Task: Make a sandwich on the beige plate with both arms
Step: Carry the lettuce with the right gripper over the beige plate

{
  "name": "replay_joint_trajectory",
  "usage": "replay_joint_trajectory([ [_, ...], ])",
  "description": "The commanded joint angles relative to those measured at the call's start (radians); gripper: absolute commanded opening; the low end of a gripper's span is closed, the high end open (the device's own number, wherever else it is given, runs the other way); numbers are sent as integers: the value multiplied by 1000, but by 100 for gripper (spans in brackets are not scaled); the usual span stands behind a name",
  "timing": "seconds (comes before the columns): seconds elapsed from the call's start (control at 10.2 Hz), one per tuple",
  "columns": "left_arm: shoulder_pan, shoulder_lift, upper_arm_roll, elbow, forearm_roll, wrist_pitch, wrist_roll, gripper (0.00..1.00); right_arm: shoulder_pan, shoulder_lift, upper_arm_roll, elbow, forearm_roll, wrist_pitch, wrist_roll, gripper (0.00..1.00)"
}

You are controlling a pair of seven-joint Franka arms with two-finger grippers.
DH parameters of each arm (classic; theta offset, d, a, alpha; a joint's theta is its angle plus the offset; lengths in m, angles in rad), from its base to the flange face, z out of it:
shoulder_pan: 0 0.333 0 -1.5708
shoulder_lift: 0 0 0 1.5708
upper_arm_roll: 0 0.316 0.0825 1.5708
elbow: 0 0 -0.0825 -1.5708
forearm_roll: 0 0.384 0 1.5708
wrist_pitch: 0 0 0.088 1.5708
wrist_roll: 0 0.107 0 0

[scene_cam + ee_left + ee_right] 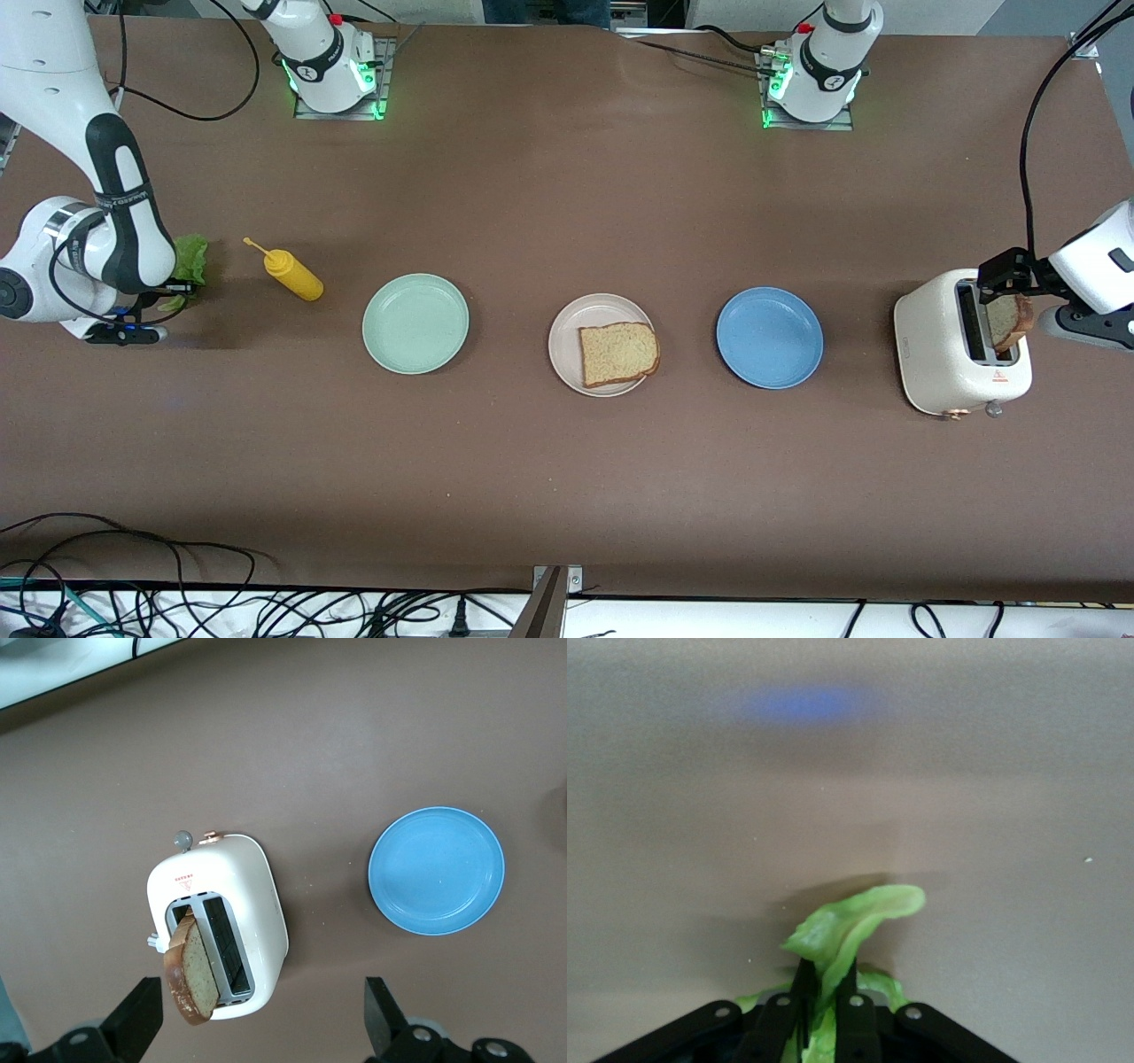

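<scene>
Lettuce leaf (pixel 849 926): pinched in closed right gripper (pixel 827 988) | lift straight, carry to bread slice (pixel 618 353) on beige plate (pixel 567 330) | left gripper (pixel 262 1017): open above toaster (pixel 252 904)

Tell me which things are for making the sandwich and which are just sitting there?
For the sandwich:
- beige plate with a bread slice on it
- second bread slice standing in the toaster, under the open left gripper
- lettuce leaf, pinched in the shut right gripper

Just sitting there:
- mint green plate
- blue plate
- yellow squeeze bottle
</scene>
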Motion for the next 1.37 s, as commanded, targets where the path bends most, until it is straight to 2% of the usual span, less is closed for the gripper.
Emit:
replay_joint_trajectory([
  [0.0, 13, -12, -11, -8, -15, -10, -7, 100, 11, -47, 6, 46, 8, -90, -29, 0],
  [0.29, 13, -12, -11, -8, -15, -10, -7, 100, 71, -52, 6, 363, 2, -517, -12, 0],
  [0.69, 13, -12, -11, -9, -15, -11, -8, 100, 210, -53, 6, 641, 11, -776, 45, 0],
  [0.78, 13, -12, -11, -9, -15, -11, -8, 100, 253, -55, 7, 672, 26, -805, 160, 0],
  [0.88, 13, -12, -11, -8, -15, -11, -8, 100, 291, -55, 10, 692, 92, -818, 259, 0],
  [1.08, 13, -12, -11, -9, -15, -13, -8, 100, 380, -53, 15, 727, 260, -807, 605, 0],
  [1.18, 13, -12, -11, -9, -15, -13, -7, 100, 448, -40, 17, 750, 335, -777, 783, 0],
  [1.28, 13, -12, -11, -9, -15, -13, -7, 100, 518, -23, 17, 748, 370, -687, 936, 0],
])
